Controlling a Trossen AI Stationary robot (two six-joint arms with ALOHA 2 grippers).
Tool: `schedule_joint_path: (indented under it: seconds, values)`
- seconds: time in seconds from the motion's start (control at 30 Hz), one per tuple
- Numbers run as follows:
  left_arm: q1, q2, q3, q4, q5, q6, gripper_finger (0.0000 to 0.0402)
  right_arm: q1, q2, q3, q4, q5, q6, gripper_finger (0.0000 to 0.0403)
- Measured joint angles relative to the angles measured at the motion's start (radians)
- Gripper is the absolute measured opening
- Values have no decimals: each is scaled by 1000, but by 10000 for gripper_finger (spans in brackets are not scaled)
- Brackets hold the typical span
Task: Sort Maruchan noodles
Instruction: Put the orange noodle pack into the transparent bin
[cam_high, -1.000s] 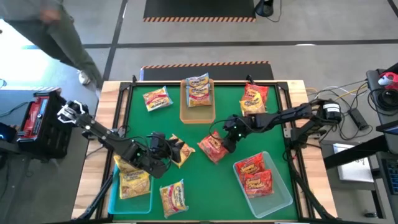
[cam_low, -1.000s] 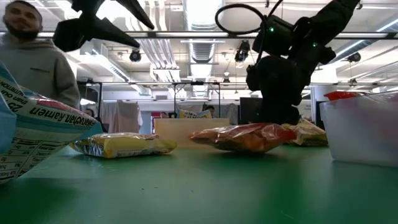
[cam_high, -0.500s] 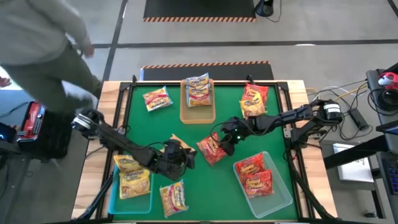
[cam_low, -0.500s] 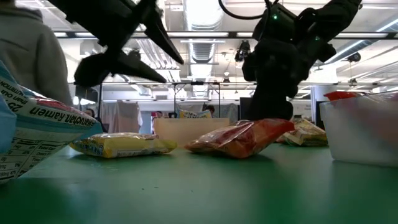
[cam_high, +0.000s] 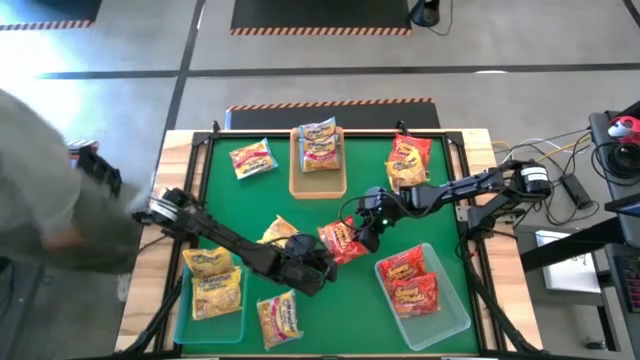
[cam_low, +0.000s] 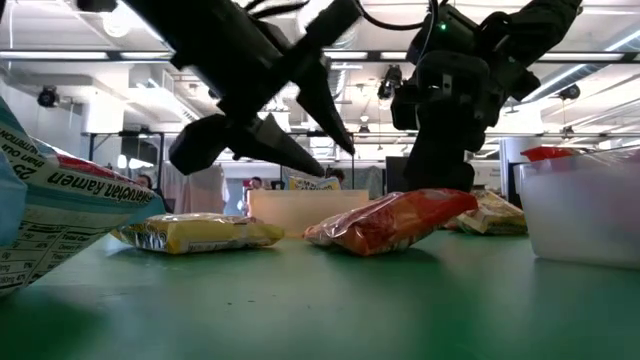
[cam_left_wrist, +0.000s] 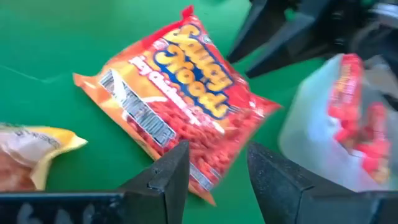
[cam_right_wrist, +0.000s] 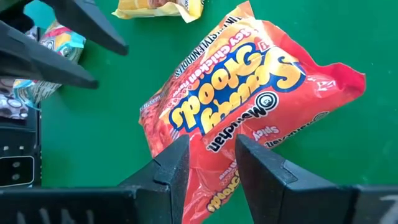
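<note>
Noodles are partly sorted. One red packet (cam_high: 340, 241) lies in the middle of the green table (cam_high: 330, 310), and one end of it tips up off the mat in the low view. The right gripper (cam_high: 365, 232) is right at that raised end with its fingers close together — it is pinching the packet's edge. The left gripper (cam_high: 318, 275) hangs just beside the packet's other side with its fingers apart and nothing in them.

Some sorting looks done. Two red packets (cam_high: 408, 280) lie in the clear tray (cam_high: 455, 320) on the right. Yellow packets (cam_high: 213, 285) lie in the teal tray (cam_high: 182, 320) on the left. Two silvery-yellow packets sit in the tan tray (cam_high: 298, 185) at the back.

More is left — a yellow packet (cam_high: 278, 232) near the middle, another yellow one (cam_high: 251, 158) at the back left, a yellow one (cam_high: 281, 317) at the front, and a red pile (cam_high: 408, 158) at the back right are all loose on the mat. A person (cam_high: 45, 200) stands by the table's left side.
</note>
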Motion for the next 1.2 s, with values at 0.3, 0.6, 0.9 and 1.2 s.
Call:
schedule_joint_path:
  seconds: [0.3, 0.6, 0.9, 1.2]
  values:
    - [40, 102, 102, -91, 7, -29, 108, 7, -28, 0, -68, -10, 0, 119]
    - [58, 158, 106, -134, 35, -48, 78, 4, -85, 0, -145, -9, 11, 120]
    - [59, 187, 110, -138, 36, -69, 77, 4, -83, 0, -161, -10, 68, 170]
    - [59, 190, 109, -142, 45, -69, 77, 4, -47, 0, -125, 21, 133, 226]
